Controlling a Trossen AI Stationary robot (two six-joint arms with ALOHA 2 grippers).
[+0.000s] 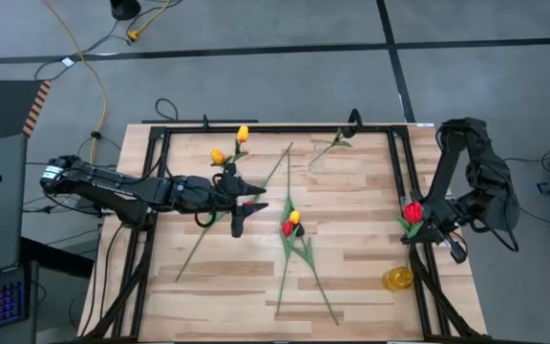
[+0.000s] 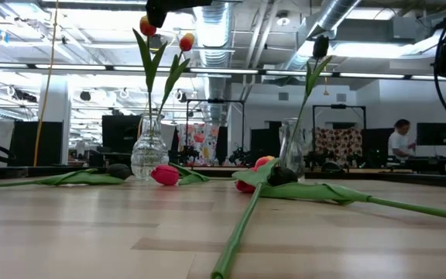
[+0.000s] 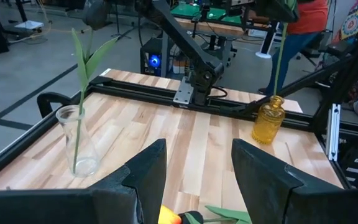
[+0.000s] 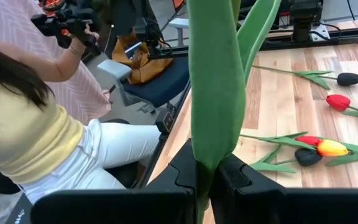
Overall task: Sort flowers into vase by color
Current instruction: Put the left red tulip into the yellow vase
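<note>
Red tulip (image 1: 412,211) clamped in right claw (image 1: 415,232).

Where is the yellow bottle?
In the high view, the yellow bottle stands near the table's front right corner, just below the right claw holding a red flower.

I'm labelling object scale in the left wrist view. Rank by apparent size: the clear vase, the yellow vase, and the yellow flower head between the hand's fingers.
1. clear vase
2. yellow vase, which stands farther from the camera, so true sizes may be closer
3. yellow flower head, only partly in view
</note>
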